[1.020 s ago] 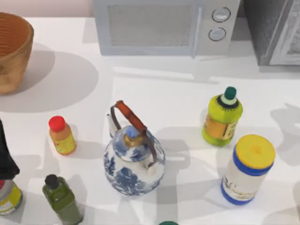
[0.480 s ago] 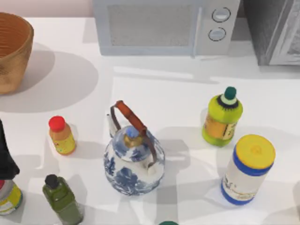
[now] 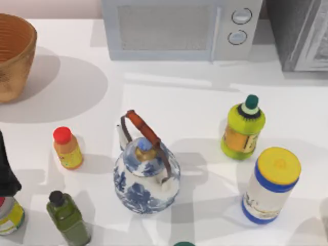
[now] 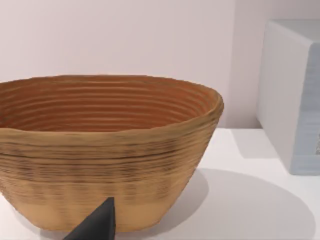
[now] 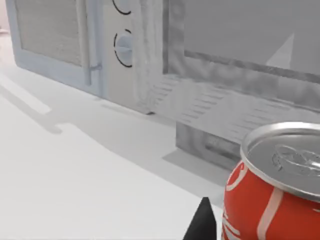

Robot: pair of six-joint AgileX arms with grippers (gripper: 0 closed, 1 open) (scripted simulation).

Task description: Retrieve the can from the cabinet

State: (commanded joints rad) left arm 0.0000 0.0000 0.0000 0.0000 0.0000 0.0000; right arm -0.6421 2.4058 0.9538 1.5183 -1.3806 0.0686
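Observation:
The can point(image 5: 272, 192) is red with a silver top and stands upright very close in the right wrist view. My right gripper point(image 5: 220, 225) is shut on it; one dark fingertip point(image 5: 202, 222) lies against its side and the other is hidden behind it. Beyond the can stands the cabinet point(image 5: 240, 75), dark grey and speckled, with its paler framed door panel; it also sits at the table's back right corner point(image 3: 300, 33). My left arm point(image 3: 6, 169) is parked at the left edge, and my left gripper point(image 4: 95, 227) faces the woven basket point(image 4: 107, 150).
A white microwave point(image 3: 179, 28) stands at the back next to the cabinet. A blue-and-white kettle point(image 3: 146, 177) is mid-table. Around it are a green bottle point(image 3: 242, 128), a yellow-lidded jar point(image 3: 270, 187), a small orange bottle point(image 3: 66, 148) and a dark green bottle point(image 3: 67, 218).
Arm shadows at the table's right edge have slid towards the near edge. Nothing on the table has moved, and the left arm is still.

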